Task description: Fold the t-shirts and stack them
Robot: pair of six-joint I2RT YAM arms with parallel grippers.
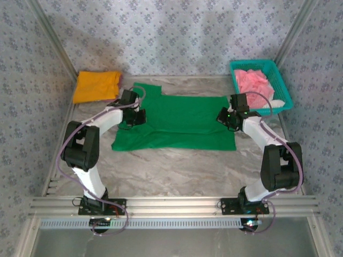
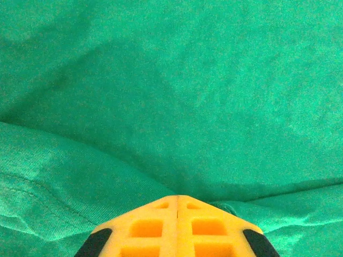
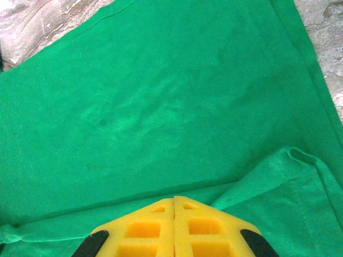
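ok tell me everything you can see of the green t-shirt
Bright green, soft knit-looking cloth, the green t-shirt lies spread mostly flat on the marble-look table, a part jutting out at the far left. The left claw and right claw are shut above its left and right parts, each holding nothing.

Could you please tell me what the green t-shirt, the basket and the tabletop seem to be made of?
The green t-shirt: soft matte knit cloth, going by its folds and fine weave. The basket: probably teal plastic, with rigid open-mesh walls. The tabletop: smooth, marble-patterned; stone or laminate, I cannot tell.
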